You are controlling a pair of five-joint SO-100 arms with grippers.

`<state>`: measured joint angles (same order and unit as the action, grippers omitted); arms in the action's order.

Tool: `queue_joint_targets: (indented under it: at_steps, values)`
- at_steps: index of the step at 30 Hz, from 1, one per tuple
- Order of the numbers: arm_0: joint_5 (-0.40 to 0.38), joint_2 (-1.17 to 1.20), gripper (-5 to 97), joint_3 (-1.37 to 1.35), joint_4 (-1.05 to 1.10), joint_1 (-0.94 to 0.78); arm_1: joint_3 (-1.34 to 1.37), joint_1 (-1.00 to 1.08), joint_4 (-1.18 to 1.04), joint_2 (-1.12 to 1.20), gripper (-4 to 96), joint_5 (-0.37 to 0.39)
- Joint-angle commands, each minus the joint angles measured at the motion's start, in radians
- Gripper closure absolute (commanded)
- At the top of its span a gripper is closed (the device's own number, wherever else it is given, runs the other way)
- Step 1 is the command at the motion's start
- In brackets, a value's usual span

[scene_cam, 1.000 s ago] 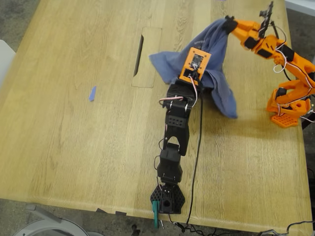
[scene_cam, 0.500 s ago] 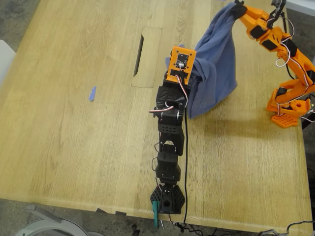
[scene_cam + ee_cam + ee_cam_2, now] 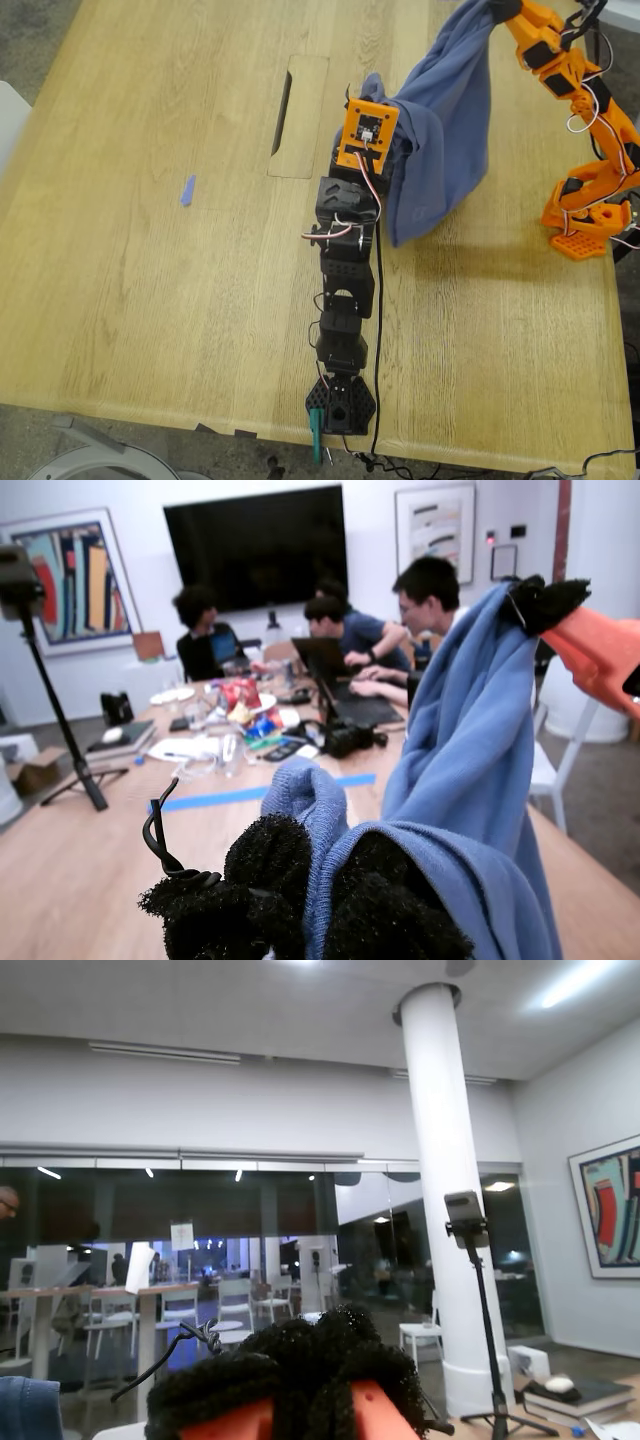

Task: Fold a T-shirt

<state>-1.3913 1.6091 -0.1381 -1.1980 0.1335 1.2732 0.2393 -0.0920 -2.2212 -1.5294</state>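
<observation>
Above the table [image 3: 150, 280], T-shirt [image 3: 445, 130] hanging, my first hand [image 3: 310, 900] and my second hand [image 3: 300, 1380] each pinching cloth.

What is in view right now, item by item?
T-shirt: one, slate blue, hanging in the air between both grippers, above the table.
Scrap: one, blue, flat on the table at the exterior view's left.
Table: one, light wood.
Hatch: one, wood, set in the tabletop.
People: several, seated at a far table in the first wrist view.
Tripod: one, black, in the background.
My first gripper: black arm, shut on the T-shirt.
My second gripper: orange arm, raised, shut on the T-shirt.
</observation>
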Motion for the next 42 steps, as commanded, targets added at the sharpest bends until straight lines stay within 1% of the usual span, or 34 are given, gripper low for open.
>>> queue_joint_targets:
  at_steps: [1,5,9,17,22,30,42]
  values:
    - [-0.006,0.132,92,0.086,0.086,-0.012,-0.087,-0.005,0.029,-0.011,91.3,-0.005]
    - [-0.02,0.133,92,0.092,0.146,-0.015,-0.1,-0.026,0.028,-0.023,91.3,-0.006]
    - [-0.035,0.133,92,0.109,0.153,-0.002,-0.104,-0.066,0.017,-0.04,91.3,-0.009]
    - [-0.018,0.133,92,0.163,0.16,0.034,-0.135,-0.086,0.012,-0.058,91.3,-0.003]
    - [-0.025,0.133,92,0.198,0.166,0.046,-0.138,-0.078,0.012,-0.083,91.3,-0.005]
    - [0.0,0.133,92,0.233,0.172,0.137,-0.12,-0.103,-0.018,-0.146,91.3,0.005]
    - [0.009,0.133,92,0.304,0.153,0.264,-0.092,-0.161,-0.117,-0.242,91.3,0.009]
